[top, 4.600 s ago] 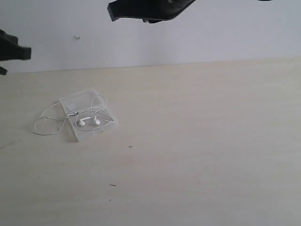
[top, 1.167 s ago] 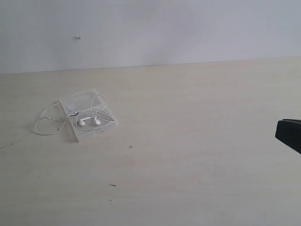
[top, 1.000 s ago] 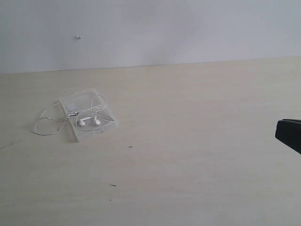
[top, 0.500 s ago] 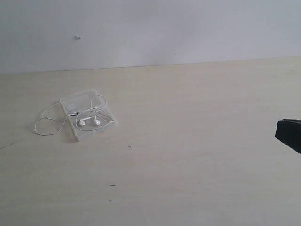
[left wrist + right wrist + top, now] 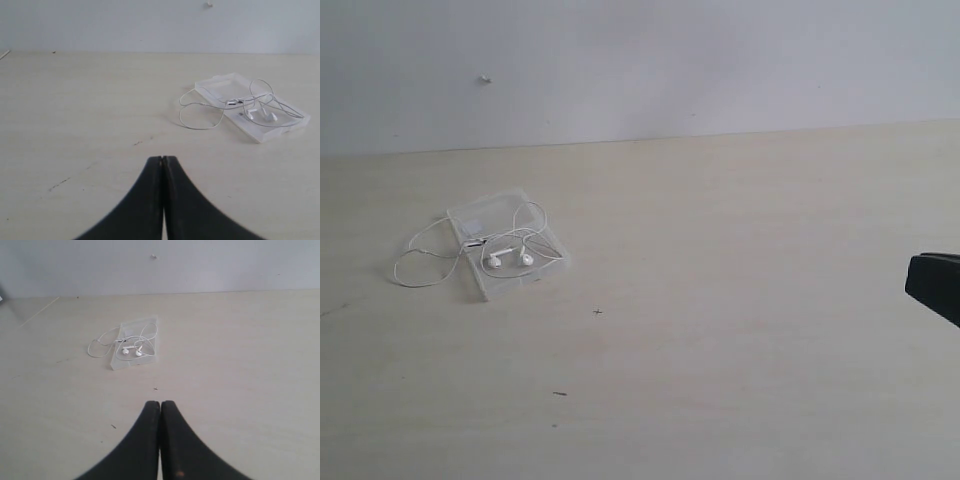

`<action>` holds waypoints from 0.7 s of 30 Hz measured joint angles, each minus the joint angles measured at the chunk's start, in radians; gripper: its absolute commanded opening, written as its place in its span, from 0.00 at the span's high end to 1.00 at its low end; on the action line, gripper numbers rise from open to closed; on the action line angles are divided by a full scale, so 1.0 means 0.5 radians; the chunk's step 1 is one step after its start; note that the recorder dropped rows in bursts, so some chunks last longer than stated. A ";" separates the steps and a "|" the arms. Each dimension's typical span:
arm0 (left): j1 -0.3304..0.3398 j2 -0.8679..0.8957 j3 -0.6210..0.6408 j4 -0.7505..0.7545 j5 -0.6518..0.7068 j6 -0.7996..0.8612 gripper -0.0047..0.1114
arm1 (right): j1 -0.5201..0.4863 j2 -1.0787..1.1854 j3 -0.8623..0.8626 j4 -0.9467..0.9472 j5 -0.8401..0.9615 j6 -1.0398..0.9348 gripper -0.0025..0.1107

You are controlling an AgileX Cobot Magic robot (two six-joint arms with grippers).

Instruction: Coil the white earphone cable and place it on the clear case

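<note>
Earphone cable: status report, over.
Left gripper shut, right gripper shut, both empty. Cable draped on case, one loop off it. Nothing in the way.

The earphone cable is white, the case clear, the table beige.

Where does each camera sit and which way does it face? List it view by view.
Exterior view: off the arms, above the table, looking across to the wall. The case and earphone cable lie at the left, and a dark bit of the robot shows at the right edge.
Left wrist view: behind the shut left gripper, facing the case across the table.
Right wrist view: behind the shut right gripper, facing the same case, which looks smaller here.
Shared: all three show the case with the earphone cable draped over it.
</note>
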 measured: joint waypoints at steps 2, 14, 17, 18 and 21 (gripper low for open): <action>0.000 0.000 0.000 0.000 0.000 0.000 0.96 | -0.011 -0.022 0.000 0.000 0.000 0.000 0.97; 0.000 0.000 0.000 0.000 0.008 0.000 0.96 | -0.816 -0.765 0.421 -0.337 -0.700 -0.239 0.97; 0.000 0.000 0.000 0.000 0.012 0.000 0.96 | -0.959 -0.846 0.607 -0.318 -0.954 -0.239 0.97; 0.000 0.000 0.000 0.000 0.012 0.000 0.96 | -0.990 -0.865 0.655 -0.298 -1.009 -0.239 0.97; 0.000 0.000 0.000 0.000 0.012 0.000 0.96 | -1.044 -0.896 0.700 -0.234 -1.051 -0.243 0.97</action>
